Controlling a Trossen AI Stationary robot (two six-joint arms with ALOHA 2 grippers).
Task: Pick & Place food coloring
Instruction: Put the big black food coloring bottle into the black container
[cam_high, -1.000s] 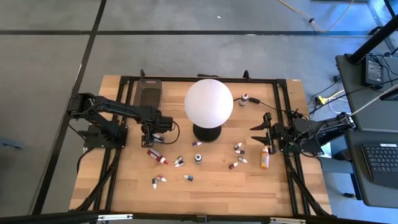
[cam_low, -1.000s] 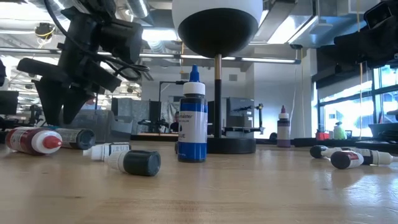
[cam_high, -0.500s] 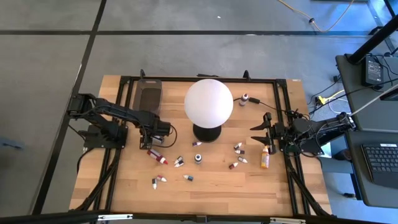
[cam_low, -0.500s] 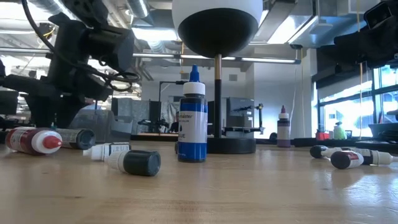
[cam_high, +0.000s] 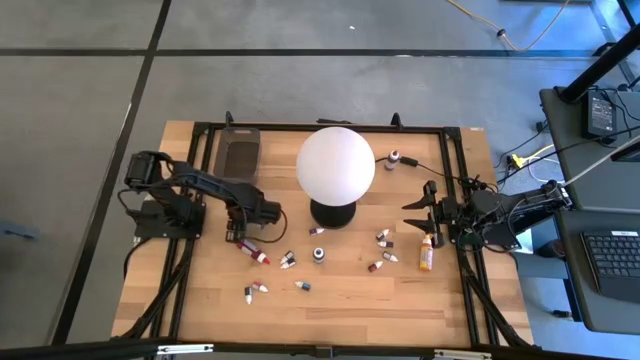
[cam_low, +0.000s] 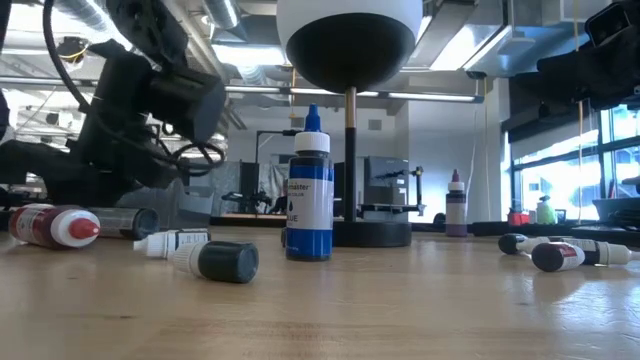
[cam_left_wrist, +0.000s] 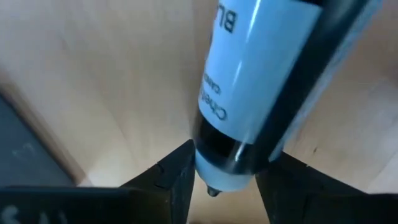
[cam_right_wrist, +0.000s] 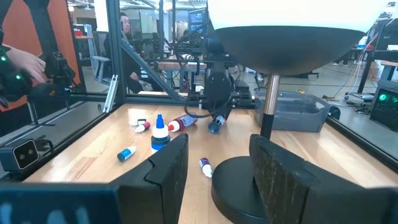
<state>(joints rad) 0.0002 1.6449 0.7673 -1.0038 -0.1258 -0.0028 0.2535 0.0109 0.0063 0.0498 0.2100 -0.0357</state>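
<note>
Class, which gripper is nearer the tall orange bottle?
Right. The right gripper sits just beside the tall orange bottle; the left gripper is across the table, past the lamp.

- Left end effector (cam_left_wrist: 227, 180): two dark fingers (cam_left_wrist: 168, 177) either side of a bottle's cap end, close against it.
- Food coloring bottle (cam_left_wrist: 273, 81): dark body, white label with dark print, only partly readable; runs diagonally away from the fingers.
- Small nub shows at the bottle's pale cap.
- Light wooden tabletop (cam_left_wrist: 106, 74) behind.
- Dark tray edge (cam_left_wrist: 28, 155) at one side.
</note>
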